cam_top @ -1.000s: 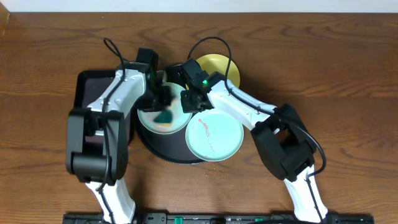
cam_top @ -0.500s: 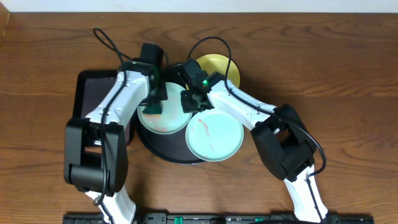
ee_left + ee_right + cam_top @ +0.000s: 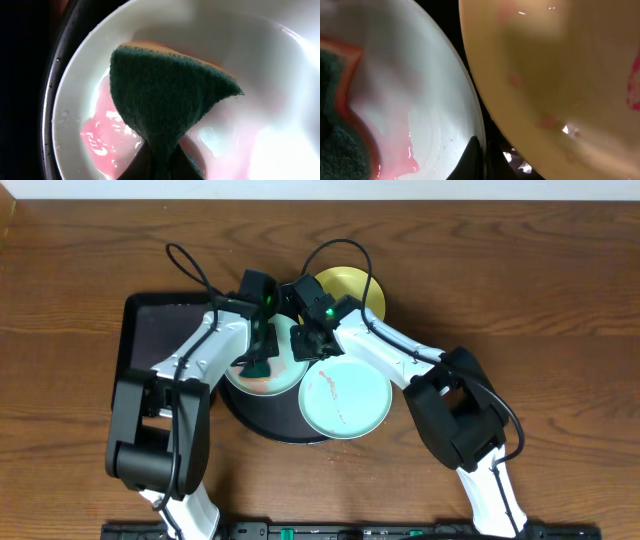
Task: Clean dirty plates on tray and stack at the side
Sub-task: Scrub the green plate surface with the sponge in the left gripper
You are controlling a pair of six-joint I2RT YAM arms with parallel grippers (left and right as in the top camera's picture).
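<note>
A pale mint plate (image 3: pixel 275 375) with a wet pink smear lies on the left side of the round black tray (image 3: pixel 262 423). My left gripper (image 3: pixel 257 352) is shut on a green sponge (image 3: pixel 256 366) with an orange back and presses it on this plate. The left wrist view shows the sponge (image 3: pixel 165 95) over the smeared plate (image 3: pixel 85 85). My right gripper (image 3: pixel 306 343) is shut on this plate's right rim (image 3: pixel 470 107). A second mint plate (image 3: pixel 345 397) with reddish streaks lies front right. A pale yellow plate (image 3: pixel 358 288) with red spots lies behind and also shows in the right wrist view (image 3: pixel 560 75).
A smaller rectangular black tray (image 3: pixel 155 330) lies on the brown wooden table (image 3: pixel 560 300), left of the round tray and partly under my left arm. Both arms crowd over the round tray's back half.
My left gripper has swept the sponge across the left plate, first toward its back left, then back toward the middle. The right gripper and the plates have stayed put.
</note>
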